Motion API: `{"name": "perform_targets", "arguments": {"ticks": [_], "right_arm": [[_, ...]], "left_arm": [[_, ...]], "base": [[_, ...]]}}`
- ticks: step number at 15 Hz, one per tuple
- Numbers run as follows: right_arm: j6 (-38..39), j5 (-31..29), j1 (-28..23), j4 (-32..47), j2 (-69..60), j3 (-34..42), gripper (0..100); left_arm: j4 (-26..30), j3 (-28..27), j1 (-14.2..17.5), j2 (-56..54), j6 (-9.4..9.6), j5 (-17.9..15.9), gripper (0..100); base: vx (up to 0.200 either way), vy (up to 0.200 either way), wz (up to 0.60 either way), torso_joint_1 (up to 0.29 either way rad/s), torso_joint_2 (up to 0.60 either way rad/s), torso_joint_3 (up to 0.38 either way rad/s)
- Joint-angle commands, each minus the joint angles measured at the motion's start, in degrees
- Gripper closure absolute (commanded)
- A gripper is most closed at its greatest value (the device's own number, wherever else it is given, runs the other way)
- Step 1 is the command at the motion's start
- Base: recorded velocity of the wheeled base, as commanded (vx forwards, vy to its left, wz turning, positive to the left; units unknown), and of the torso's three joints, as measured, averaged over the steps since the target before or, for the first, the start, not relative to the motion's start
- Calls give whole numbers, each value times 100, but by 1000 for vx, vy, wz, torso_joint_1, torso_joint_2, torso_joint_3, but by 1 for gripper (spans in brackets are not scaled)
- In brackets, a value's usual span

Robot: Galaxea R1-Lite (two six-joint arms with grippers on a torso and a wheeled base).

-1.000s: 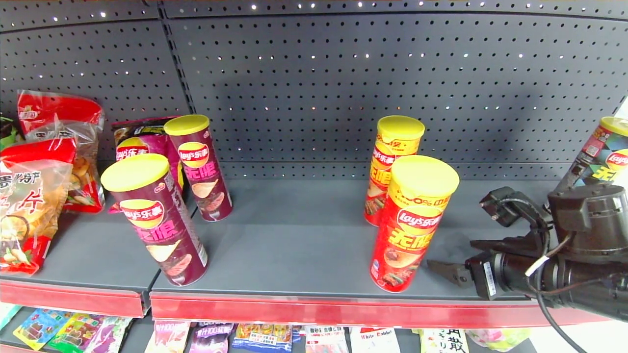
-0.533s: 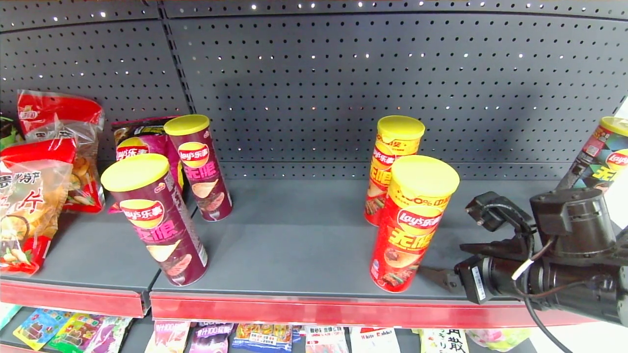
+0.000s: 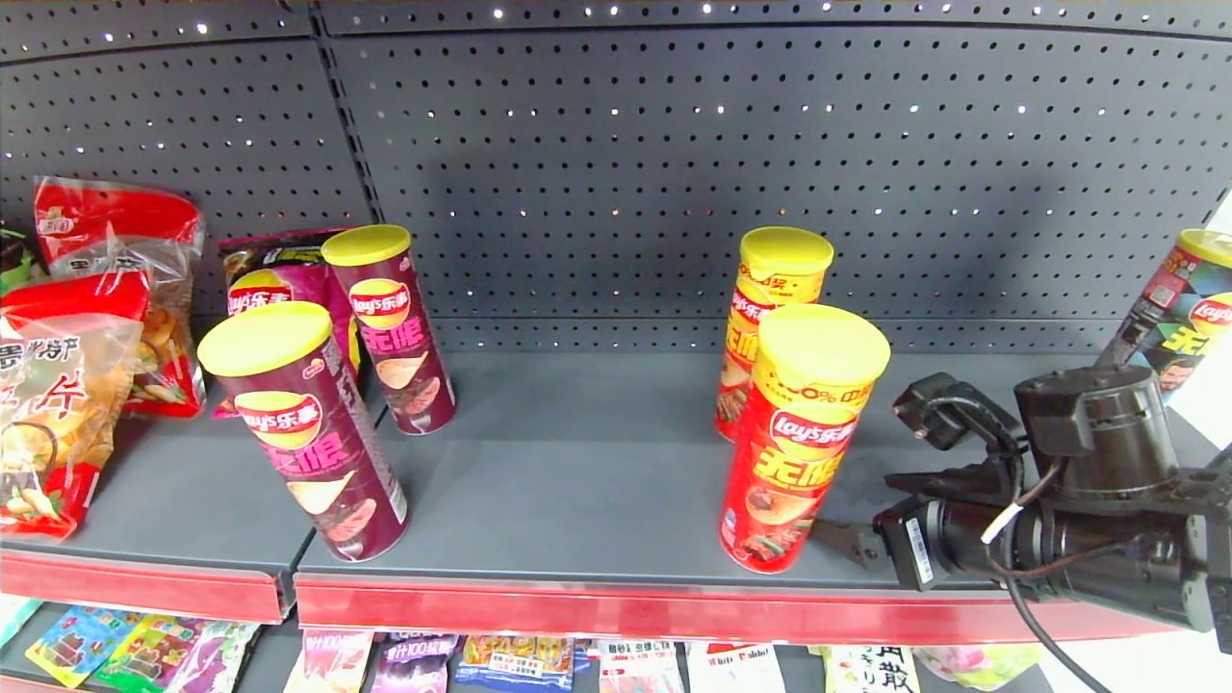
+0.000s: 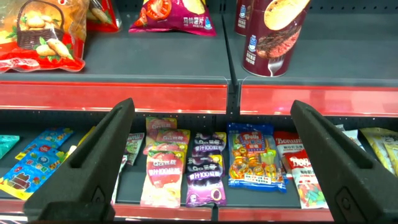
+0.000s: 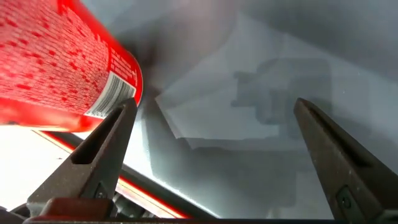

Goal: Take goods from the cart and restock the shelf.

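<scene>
You have five chip cans on the shelf [image 3: 577, 481]: two purple, the front purple can [image 3: 303, 433] and rear purple can [image 3: 390, 327]; two red, the front red can [image 3: 804, 438] and rear red can [image 3: 770, 289]; and one dark can [image 3: 1179, 298] far right. The right tool [image 3: 855, 503] gapes wide and empty, one finger just beside the front red can's base. Your left wrist view adds the left tool [image 4: 211, 155], likewise wide and empty, facing candy packets [image 4: 205, 174] on the lower shelf.

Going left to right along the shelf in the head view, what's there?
Red snack bags, front purple yellow-lidded tube, front red yellow-lidded tube, black right hand, dark patterned tube.
</scene>
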Motion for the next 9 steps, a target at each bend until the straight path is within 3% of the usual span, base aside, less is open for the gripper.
{"name": "perform_targets", "arguments": {"ticks": [1,9], "right_arm": [[0,1,51,3,38,-3,0],[9,1,68,-32,99,-64,0]], "left_arm": [[-1,0,0,5,-2,1,0],[-1,0,0,5,-2,1,0]], "base": [[0,0,0,0,0,0],[0,0,0,0,0,0]]}}
